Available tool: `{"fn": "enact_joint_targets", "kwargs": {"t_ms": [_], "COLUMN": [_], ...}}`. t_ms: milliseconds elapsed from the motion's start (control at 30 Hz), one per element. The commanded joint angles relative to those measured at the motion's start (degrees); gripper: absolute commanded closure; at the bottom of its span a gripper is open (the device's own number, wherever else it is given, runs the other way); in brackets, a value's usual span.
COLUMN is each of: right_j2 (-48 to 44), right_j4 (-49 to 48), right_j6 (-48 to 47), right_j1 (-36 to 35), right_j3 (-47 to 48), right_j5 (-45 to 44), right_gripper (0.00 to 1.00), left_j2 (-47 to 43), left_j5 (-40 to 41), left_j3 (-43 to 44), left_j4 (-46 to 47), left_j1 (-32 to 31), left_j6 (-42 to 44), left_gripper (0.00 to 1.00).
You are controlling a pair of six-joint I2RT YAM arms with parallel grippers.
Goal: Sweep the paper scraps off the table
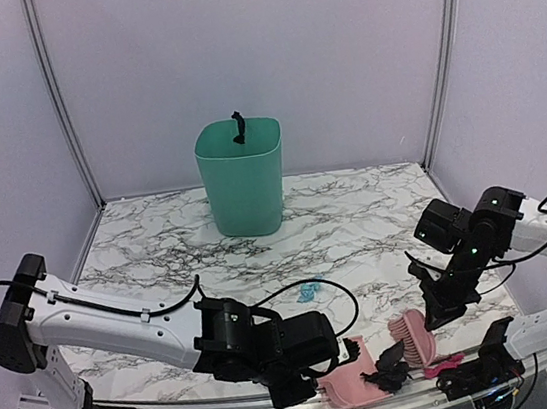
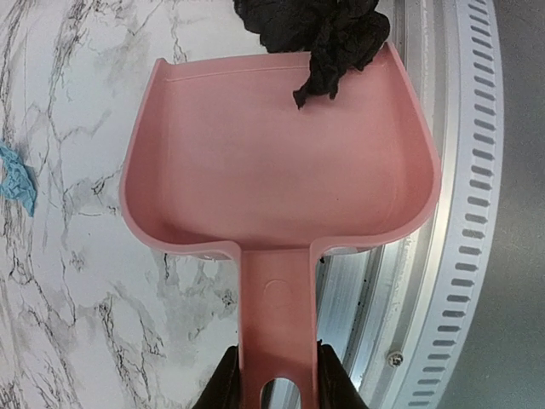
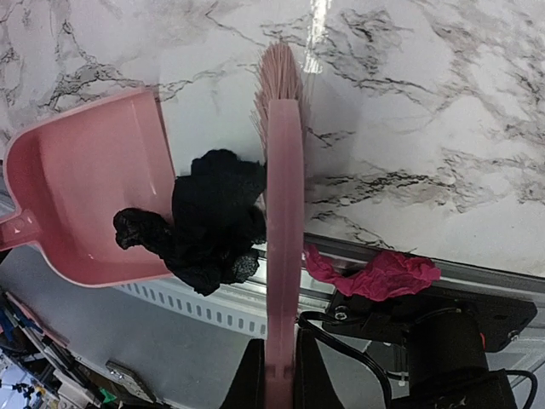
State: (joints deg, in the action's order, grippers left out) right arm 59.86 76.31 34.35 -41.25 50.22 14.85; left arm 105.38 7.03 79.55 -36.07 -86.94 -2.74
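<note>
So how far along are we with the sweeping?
Done: nothing certain; the dustpan is almost bare inside. In hand: the left gripper holds its handle, the right gripper presses the brush against the black scraps at the pan's lip, by the front rail. Left: get that clump in, then the light-blue scrap out on the table and a magenta piece lying at the rail.

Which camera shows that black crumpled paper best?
The right wrist view: the black paper shows nearly whole at the dustpan lip. The left wrist view crops it; the top view shows a small dark lump.
</note>
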Motion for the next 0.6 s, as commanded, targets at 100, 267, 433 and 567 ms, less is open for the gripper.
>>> {"fn": "enact_joint_targets", "kwargs": {"t_ms": [100, 267, 433, 567], "right_j2": [-0.26, 0.60, 1.28, 3.97], "right_j4": [-8.29, -11.84, -14.26, -15.97], "right_j6": [-1.48, -1.41, -0.68, -0.57], "right_j1": [-0.41, -0.41, -0.41, -0.34], "right_j3": [-2.92, -4.09, -1.29, 4.56], "right_j5": [9.84, 10.06, 8.11, 4.66], "right_gripper": [1.00, 1.00, 1.00, 1.00], "left_j2": [3.50, 4.56, 3.87, 1.70], "left_j5": [-1.54, -2.38, -2.26, -2.19], "left_j3": [3.82, 5.29, 5.87, 5.36], "left_j4": [0.11, 0.19, 0.36, 1.39], "left_j1": [2.30, 3.72, 5.72, 7.88], "left_j6": [-1.68, -2.44, -3.44, -3.78], "left_gripper": [1.00, 1.00, 1.00, 1.00]}}
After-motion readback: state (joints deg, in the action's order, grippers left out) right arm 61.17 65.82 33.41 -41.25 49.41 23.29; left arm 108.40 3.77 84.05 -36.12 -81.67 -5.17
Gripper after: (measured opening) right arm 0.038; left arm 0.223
